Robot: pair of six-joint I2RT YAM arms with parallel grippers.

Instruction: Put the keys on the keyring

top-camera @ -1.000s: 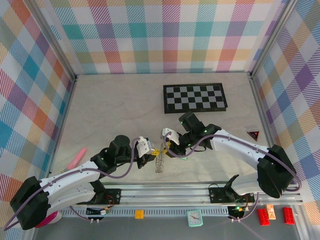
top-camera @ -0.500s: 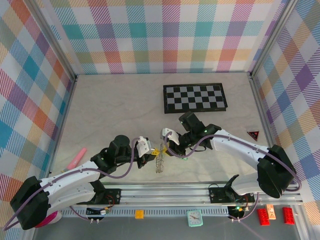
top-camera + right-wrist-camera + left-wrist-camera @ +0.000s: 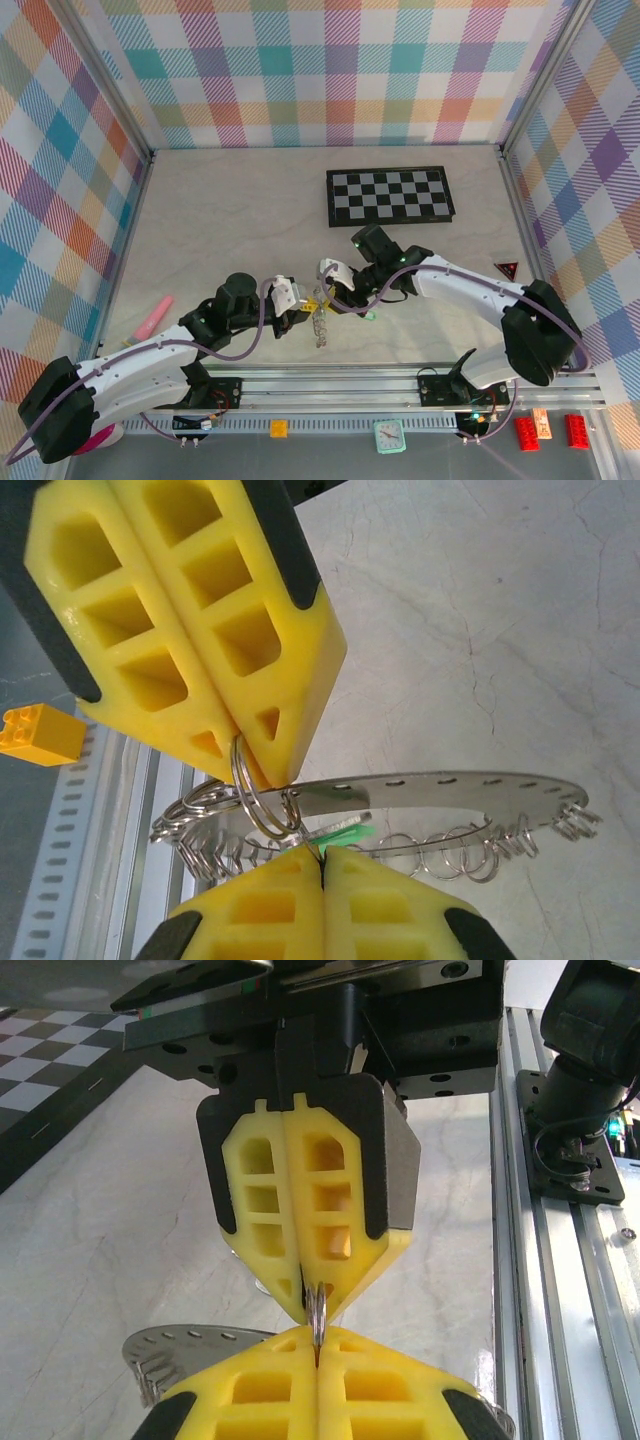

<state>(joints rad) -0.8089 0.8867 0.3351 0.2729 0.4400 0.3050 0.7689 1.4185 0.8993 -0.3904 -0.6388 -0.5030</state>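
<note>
Top view, left side: a pink stick [image 3: 152, 318] lies on the desk [image 3: 230, 210] near the left wall, well apart from the arms.

Left arm reaches in from the near-left corner toward the middle of the desk. Left tool [image 3: 318, 1365]: fingers pressed together, clamped on a thin wire loop [image 3: 255, 795] that belongs to the keyring [image 3: 450, 792]. Loop runs straight into the seam at the tips.

Keyring hangs between the two tools, off the desk, just ahead of the near rail. Right wrist view shows it edge-on as a flat grey plate with small holes and a row of wire loops along its lower edge.

Right tool [image 3: 322, 865]: fingers together, tip to tip with the left tool and almost touching it. Wire loops sit right at its tips, under the plate. Cannot tell whether a loop is pinched or just hangs there.

Just right of the tools, a small green bit [image 3: 368, 315] lies on the desk, too small to make out.

Far side, right of centre: black-and-white checkerboard [image 3: 390, 195], flat. Red triangle [image 3: 507, 268] by the right wall.

Near ledge, below the rail: orange brick [image 3: 278, 428], small clock [image 3: 388, 435], red bricks [image 3: 525, 432].
</note>
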